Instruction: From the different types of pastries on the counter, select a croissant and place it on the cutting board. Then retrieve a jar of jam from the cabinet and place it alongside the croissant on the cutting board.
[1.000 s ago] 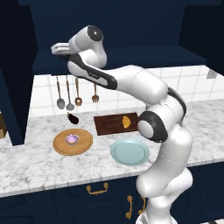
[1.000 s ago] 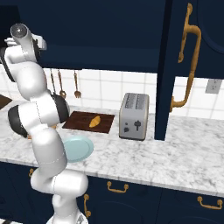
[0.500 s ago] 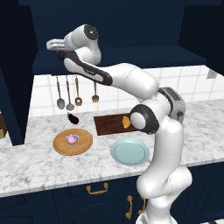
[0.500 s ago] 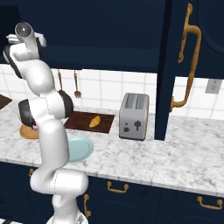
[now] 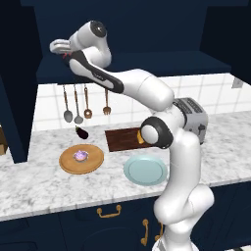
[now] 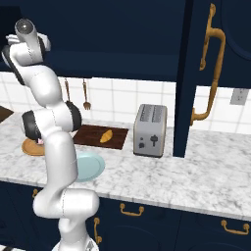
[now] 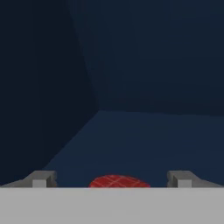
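The cabinet [image 5: 147,29] is a dark navy wall cupboard above the work area; its interior shelf [image 7: 144,140] runs back to a dark rear wall. Its open door [image 6: 184,78] stands edge-on at the right, with a brass handle [image 6: 213,73].

The counter [image 5: 44,186] is a white marble worktop with grey veining over navy drawers with brass pulls [image 5: 109,212].

The arm [image 5: 147,93] rises from the base, bends at a dark elbow joint above the counter, and extends up and to the left to the level of the cabinet shelf.

The toaster [image 6: 150,130] stands on the counter against the tiled wall, to the right of the cutting board.

The cutting board [image 5: 120,139] is a dark brown rectangle lying flat on the counter near the wall. The croissant [image 6: 105,136] lies on it, toward its right end.

The pale blue plate [image 5: 145,170] lies in front of the cutting board. The round tan board [image 5: 81,159] lies to its left and carries the purple-pink cupcake [image 5: 81,156] at its centre.

Utensils [image 5: 78,103] hang on the wall above a small dark eggplant [image 5: 82,132] lying on the counter.

The gripper [image 5: 59,46] is at the cabinet opening, pointing left. Its jaws are spread to full width and hold nothing; the two fingertips [image 7: 43,178] stand well apart on either side of the jar.

The jar of jam [image 7: 119,180] is on the cabinet shelf, directly ahead of the gripper and between the two fingertips. Its red top edge shows; the remainder is hidden. Contact between the fingers and the jar cannot be determined.
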### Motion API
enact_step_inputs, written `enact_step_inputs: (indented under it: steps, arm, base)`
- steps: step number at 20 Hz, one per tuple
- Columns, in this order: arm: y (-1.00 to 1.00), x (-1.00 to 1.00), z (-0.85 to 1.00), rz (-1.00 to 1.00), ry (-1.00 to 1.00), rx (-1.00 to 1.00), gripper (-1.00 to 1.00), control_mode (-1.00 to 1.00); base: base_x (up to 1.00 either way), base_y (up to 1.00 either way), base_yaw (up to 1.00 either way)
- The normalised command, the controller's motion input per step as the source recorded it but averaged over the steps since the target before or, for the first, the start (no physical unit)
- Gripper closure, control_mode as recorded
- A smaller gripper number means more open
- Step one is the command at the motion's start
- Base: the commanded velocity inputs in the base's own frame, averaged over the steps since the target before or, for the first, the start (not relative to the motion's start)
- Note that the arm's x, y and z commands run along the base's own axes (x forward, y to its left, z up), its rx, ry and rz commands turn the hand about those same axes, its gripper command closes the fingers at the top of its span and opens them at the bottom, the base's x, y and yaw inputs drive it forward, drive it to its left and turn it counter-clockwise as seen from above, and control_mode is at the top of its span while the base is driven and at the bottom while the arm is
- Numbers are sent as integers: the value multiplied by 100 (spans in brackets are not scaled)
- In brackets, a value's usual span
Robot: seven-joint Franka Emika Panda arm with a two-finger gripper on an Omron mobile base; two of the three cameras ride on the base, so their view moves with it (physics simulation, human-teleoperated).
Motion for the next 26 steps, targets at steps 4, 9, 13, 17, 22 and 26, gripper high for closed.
enact_step_inputs:
  steps: [4, 9, 13, 17, 22, 26]
  arm:
    - [1, 5, -37, 0, 4, 5, -100, -100]
    - [5, 0, -5, 0, 0, 3, -100, -100]
    - [20, 2, -16, 0, 0, 13, 100, -100]
    - [0, -5, 0, 0, 0, 4, 100, -100]
    - [0, -40, -1, 0, 0, 1, 100, -100]
    - [0, -44, -3, 0, 0, 0, 100, -100]
  base:
    - [0, 0, 0]
    - [0, 0, 0]
    - [0, 0, 0]
    - [0, 0, 0]
    - [0, 0, 0]
    - [0, 0, 0]
